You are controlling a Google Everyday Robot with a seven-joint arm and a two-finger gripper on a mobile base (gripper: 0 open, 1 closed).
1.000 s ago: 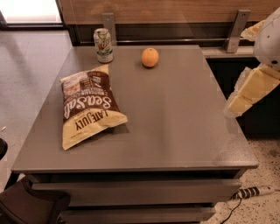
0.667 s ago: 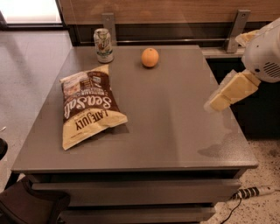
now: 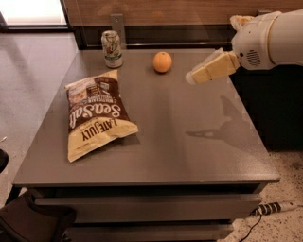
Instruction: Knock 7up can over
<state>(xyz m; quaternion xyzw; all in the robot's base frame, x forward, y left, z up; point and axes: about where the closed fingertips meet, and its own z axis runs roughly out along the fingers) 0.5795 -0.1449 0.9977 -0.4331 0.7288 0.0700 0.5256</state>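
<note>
Cream gripper (image 3: 190,78), fingers wide open, hangs right of the round orange fruit (image 3: 162,62); we'd skirt that fruit and strike the whitish-green cylindrical 7up can (image 3: 112,48) high.

Can (image 3: 112,48): whitish-green body, green and red markings, silver top rim. Orange (image 3: 162,62): plain orange. Chip bag (image 3: 97,116): brown middle with white lettering, cream-yellow ends, dark lettering on the lower end. Surface (image 3: 189,146): matte dark grey, no pattern. Pincer (image 3: 193,77): cream-yellow, over the surface's far right part, right of the orange. Arm (image 3: 272,38): white shell. Back wall (image 3: 165,12): brown wood. Floor (image 3: 289,175): pale, speckled.
</note>
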